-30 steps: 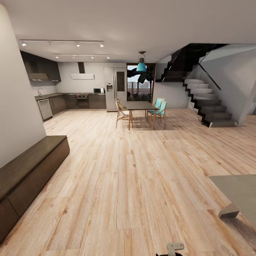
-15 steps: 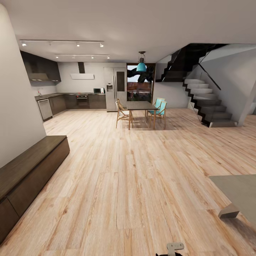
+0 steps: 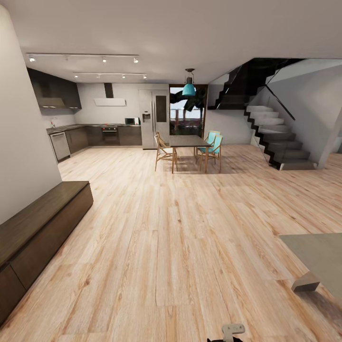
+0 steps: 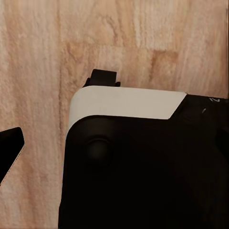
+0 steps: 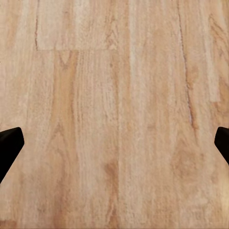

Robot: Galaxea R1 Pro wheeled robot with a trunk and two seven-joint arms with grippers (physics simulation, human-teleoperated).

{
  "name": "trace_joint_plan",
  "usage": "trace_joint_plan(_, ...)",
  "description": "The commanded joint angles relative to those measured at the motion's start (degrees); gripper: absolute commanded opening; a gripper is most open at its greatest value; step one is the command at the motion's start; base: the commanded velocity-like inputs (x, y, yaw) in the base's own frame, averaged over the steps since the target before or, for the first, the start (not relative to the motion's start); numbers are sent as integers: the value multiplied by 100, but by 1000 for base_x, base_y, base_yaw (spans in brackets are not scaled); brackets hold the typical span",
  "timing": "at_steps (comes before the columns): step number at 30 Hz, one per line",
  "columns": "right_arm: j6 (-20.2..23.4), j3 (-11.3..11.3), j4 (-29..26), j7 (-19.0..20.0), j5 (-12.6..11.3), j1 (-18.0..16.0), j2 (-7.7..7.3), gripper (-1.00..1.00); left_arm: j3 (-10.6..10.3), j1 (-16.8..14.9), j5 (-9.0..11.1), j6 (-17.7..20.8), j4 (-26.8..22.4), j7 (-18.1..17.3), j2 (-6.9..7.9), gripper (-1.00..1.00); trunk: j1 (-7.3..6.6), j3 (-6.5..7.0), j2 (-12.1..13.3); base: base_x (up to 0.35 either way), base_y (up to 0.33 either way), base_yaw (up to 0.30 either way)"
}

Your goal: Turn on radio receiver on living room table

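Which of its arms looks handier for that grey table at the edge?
Probably the right: the grey table lies at the head view's right, the robot's right side. The right gripper is open over bare wood floor. No radio is visible yet.

head view: stands high, faces across the wood floor (image 3: 180, 228) toward the far dining table (image 3: 187, 140), grey table (image 3: 316, 256) corner near at right | left wrist view: looks straight down, close, onto the robot base (image 4: 143, 162) over floor | right wrist view: straight down, close on floor planks | shared: wood floor
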Motion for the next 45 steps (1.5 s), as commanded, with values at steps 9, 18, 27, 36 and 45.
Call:
trace_joint_plan(9,-29,0,-6,19,10,-1,0,100,9,1,-5,3,-1089,3,66,100,0,0,0,0,0,0)
trace_joint_plan(18,-48,-9,-179,25,28,2,-3,100,1,1,-25,3,-2597,12,87,100,0,0,0,0,0,0)
trace_joint_plan(27,743,-9,-2744,-32,49,-6,-34,100,25,-10,-19,81,-4529,46,85,100,0,0,0,0,0,0)
trace_joint_plan(36,2543,-9,-5396,-28,45,-13,-35,100,27,-92,-26,714,-5305,24,139,100,0,0,0,0,0,0)
trace_joint_plan(45,2552,302,-5649,29,33,-15,-55,100,-5,-115,-10,767,-5429,-4,254,100,0,0,0,0,0,0)
